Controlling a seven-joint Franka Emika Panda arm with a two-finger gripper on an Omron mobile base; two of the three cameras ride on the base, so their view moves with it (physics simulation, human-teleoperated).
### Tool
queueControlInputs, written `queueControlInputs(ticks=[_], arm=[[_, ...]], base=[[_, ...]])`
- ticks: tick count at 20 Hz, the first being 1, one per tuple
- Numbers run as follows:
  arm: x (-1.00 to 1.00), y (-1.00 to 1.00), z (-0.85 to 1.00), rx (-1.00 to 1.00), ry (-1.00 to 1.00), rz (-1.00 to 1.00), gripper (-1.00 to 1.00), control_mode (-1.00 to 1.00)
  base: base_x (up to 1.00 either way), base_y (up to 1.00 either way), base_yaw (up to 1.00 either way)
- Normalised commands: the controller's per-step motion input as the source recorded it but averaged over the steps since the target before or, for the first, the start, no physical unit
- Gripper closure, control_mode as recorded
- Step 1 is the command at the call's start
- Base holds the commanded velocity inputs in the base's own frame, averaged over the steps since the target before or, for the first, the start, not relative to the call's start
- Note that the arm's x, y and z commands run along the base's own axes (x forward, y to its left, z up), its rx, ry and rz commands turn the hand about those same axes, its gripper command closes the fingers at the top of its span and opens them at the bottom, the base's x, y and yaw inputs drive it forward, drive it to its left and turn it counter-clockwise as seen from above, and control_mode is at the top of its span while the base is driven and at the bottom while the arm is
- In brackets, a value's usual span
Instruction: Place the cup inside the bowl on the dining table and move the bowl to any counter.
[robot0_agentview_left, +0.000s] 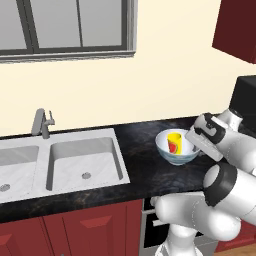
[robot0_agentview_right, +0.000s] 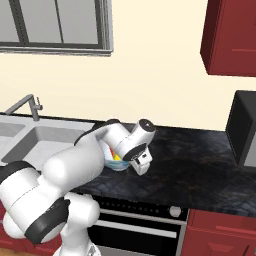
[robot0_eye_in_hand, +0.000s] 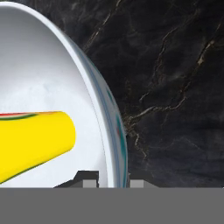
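The claw (robot0_eye_in_hand: 112, 183) sits at the right rim of the bowl (robot0_agentview_left: 176, 148), one fingertip inside the wall and one outside, closed on it. The cup (robot0_agentview_left: 174, 142) stands inside the bowl, its red mark facing the near side. The bowl is over the black marbled surface (robot0_agentview_left: 145, 170), right of the pale stone double sink (robot0_agentview_left: 60, 162) and its faucet (robot0_agentview_left: 42, 122). A window (robot0_agentview_left: 65, 27) hangs above the sink on the cream wall, dark red cabinets (robot0_agentview_right: 230, 37) at upper right, an oven (robot0_agentview_right: 135, 225) below the near edge.
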Motion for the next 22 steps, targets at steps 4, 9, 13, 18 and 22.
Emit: queueControlInputs(ticks=[4, 9, 13, 18, 22], arm=[[0.08, 0.0, -0.27, 0.0, 0.0, 0.0, 1.0, -1.0], [0.08, 0.0, -0.2, 0.0, 0.0, 0.0, 1.0, -1.0], [0.09, 0.0, -0.21, 0.0, 0.0, 0.0, 1.0, -1.0], [0.04, 0.0, -0.11, 0.0, 0.01, 0.0, 1.0, -1.0], [0.0, 0.0, 0.0, 0.0, 0.0, 0.0, 1.0, -1.0]], base=[[0.0, 0.0, 0.0], [0.0, 0.0, 0.0], [0.0, 0.0, 0.0], [0.0, 0.0, 0.0], [0.0, 0.0, 0.0]])
